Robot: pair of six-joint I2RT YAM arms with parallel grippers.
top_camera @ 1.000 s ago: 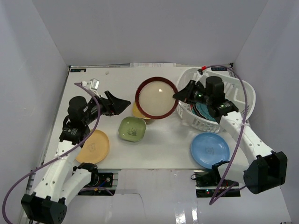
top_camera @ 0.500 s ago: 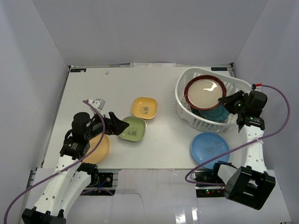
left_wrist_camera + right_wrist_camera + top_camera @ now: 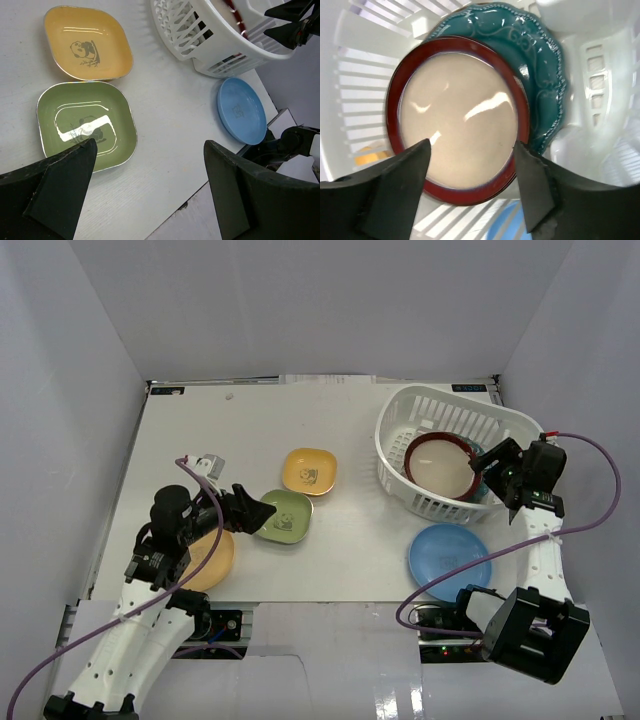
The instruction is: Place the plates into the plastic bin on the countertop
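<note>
The white plastic bin [image 3: 440,392] stands at the back right of the countertop [image 3: 200,430]. Inside it a dark-red rimmed plate [image 3: 442,465] [image 3: 457,120] leans on a teal scalloped plate [image 3: 540,60]. My right gripper [image 3: 487,462] [image 3: 471,145] hangs open just over the red plate's edge, holding nothing. A green square plate [image 3: 283,517] [image 3: 85,125] lies mid-table beside a yellow square plate [image 3: 309,471] [image 3: 87,42]. My left gripper [image 3: 262,508] [image 3: 150,145] is wide open at the green plate's near-left edge. A blue plate [image 3: 450,555] [image 3: 241,110] rests in front of the bin.
A round yellow plate [image 3: 212,558] lies at the near left, partly under my left arm. The bin's slotted wall [image 3: 210,30] [image 3: 365,65] surrounds my right fingers. White walls enclose the table on three sides.
My right gripper has opened and let go of the dark-red rimmed plate, which has settled lower in the bin. My left gripper has drifted slightly toward the green plate.
</note>
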